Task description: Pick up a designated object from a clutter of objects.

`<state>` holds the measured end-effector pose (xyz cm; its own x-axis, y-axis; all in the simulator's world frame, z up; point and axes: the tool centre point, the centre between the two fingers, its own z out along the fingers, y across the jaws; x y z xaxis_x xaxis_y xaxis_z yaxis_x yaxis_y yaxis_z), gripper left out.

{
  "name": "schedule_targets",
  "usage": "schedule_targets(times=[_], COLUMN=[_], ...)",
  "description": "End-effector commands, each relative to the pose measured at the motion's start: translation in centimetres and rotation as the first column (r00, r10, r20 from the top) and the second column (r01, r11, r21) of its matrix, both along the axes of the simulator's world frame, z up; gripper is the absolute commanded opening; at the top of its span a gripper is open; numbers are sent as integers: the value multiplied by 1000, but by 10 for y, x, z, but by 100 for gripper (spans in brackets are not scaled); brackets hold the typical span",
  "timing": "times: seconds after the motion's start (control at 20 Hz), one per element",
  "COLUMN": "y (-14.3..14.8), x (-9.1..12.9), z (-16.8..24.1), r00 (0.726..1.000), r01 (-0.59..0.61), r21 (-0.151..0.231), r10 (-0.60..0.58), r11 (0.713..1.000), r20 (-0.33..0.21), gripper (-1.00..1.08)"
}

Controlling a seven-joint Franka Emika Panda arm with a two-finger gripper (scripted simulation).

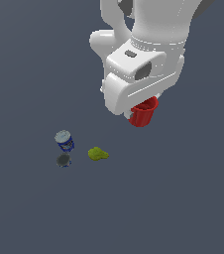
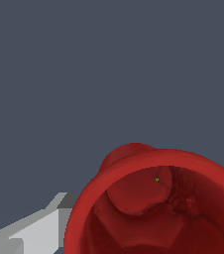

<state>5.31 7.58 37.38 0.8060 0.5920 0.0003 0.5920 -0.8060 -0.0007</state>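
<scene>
Gripper (image 1: 144, 110) is gripping the red cup (image 1: 144, 114), holding it clear of the floor (image 1: 34, 208), well apart from the can (image 1: 64, 141); next comes steady carrying without slipping.

Both renders are evenly and softly lit, with a flat slate-grey ground and no glare. In the exterior view the white arm (image 1: 143, 54) at upper right shows gentle shading underneath, and cast shadows are barely visible. Edges look pixelated rather than blurred. In the wrist view the red cup (image 2: 153, 208) at lower right is coarse and blocky, darker inside.
</scene>
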Motion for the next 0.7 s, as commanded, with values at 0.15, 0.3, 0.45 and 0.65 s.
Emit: schedule_targets(times=[0.15, 0.3, 0.45, 0.65], y=[-1, -1, -1, -1], x=[4, 6, 7, 8], z=[33, 43, 49, 52], r00=[1000, 1000, 1000, 1000], r01=[0, 0, 1, 1], r21=[0, 0, -1, -1], r10=[0, 0, -1, -1], r11=[1000, 1000, 1000, 1000], r20=[0, 0, 0, 0], gripper=[-100, -100, -100, -100])
